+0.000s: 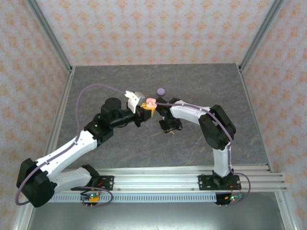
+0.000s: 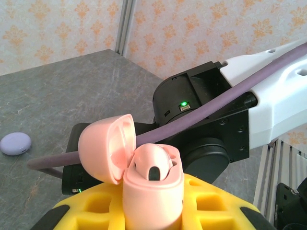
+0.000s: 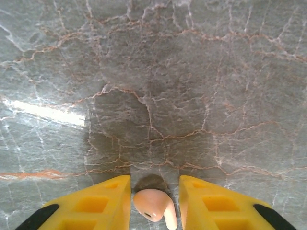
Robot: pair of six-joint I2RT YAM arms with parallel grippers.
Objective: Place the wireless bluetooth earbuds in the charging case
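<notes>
The left gripper [image 2: 153,213] has its jaws clamped on the open pale pink round plastic charging case [image 2: 153,187]. Near that case, lower down, the right gripper's [image 3: 154,191] jaws stand narrow around a pale pink stemmed earbud [image 3: 148,203]. I cannot tell whether they pinch it. A loose hold could let the bud twist or drop onto the grey marbled tabletop [image 3: 153,86] before it reaches the case.

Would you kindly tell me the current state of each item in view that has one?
pink case: lid open, clamped in the left gripper
lilac case: closed, lying on the table
pink earbud: outside the case, between the fingers of the right gripper, grip unclear
left gripper: shut on the pink case
</notes>
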